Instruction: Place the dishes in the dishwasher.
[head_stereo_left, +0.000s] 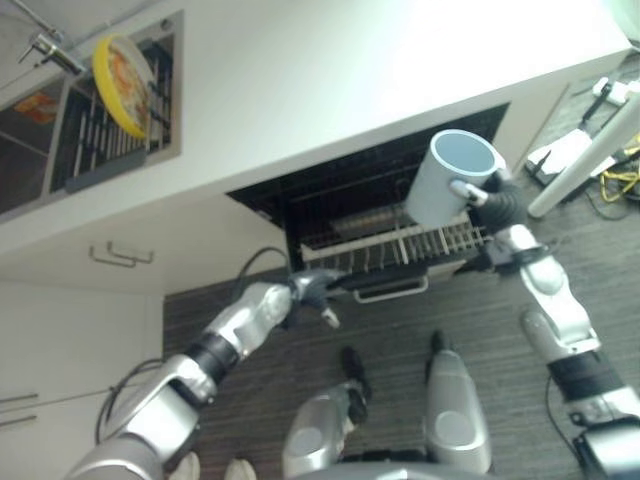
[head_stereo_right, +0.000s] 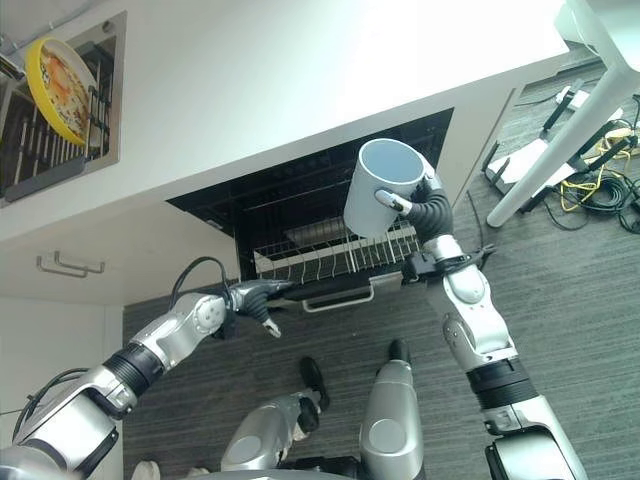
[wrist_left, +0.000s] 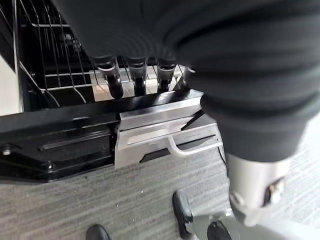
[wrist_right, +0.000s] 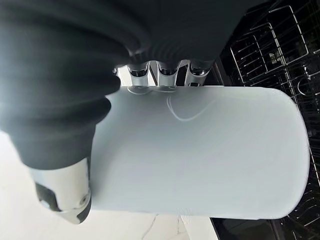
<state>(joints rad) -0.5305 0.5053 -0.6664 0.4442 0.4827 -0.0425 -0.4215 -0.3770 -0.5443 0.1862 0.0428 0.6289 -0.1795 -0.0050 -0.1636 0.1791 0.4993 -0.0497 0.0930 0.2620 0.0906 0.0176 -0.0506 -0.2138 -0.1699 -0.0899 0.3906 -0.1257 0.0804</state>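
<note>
Holding a mug (head_stereo_right: 385, 186) over the open dishwasher (head_stereo_right: 300, 215).
Right hand (head_stereo_right: 428, 210) is gripping the mug; left hand (head_stereo_left: 312, 290) is open beside the rack (wrist_left: 125, 107) edge.

We find no readable words, numbers, labels or signs in any of the views. The pale blue mug (head_stereo_right: 385, 187) near the middle of the frame has a plain, unmarked side. The yellow plate (head_stereo_left: 122, 84) at the upper left carries a colourful picture, but we can make out no lettering on it. The metal front of the dishwasher rack (wrist_left: 160, 135) bears no legible marking. An orange patch (head_stereo_left: 37, 107) at the far upper left may be printed, yet it is too small for us to read.
</note>
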